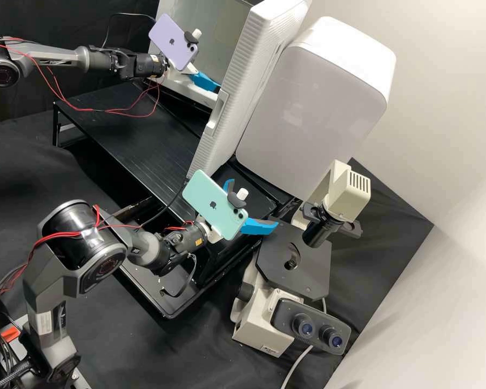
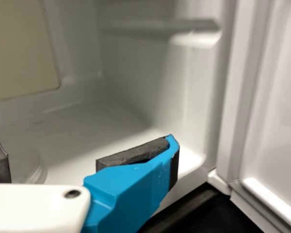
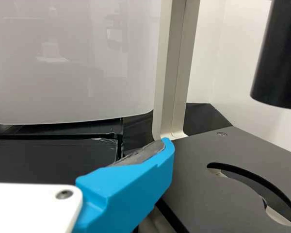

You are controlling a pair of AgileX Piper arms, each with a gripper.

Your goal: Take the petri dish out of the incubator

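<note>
Two pincers, both spread. Your left pincer (image 2: 82,150) sits inside the open white incubator (image 2: 184,82), at the far side of the tabletop (image 1: 146,346). What looks like the clear petri dish (image 2: 24,167) lies on the incubator floor, just beside one finger. Your right pincer (image 1: 251,205) hangs nearer, at the edge of the microscope's (image 1: 264,319) black stage.

white over the incubator (image 1: 318,102), ribbed on its door (image 1: 248,81). bright blue on the fingers (image 2: 136,194), dark grey on the pads (image 2: 131,155). lilac on the far phone (image 1: 173,33), mint green on the near phone (image 1: 215,204). cream and black on the microscope (image 1: 259,319). red on the wires (image 1: 53,81).
</note>
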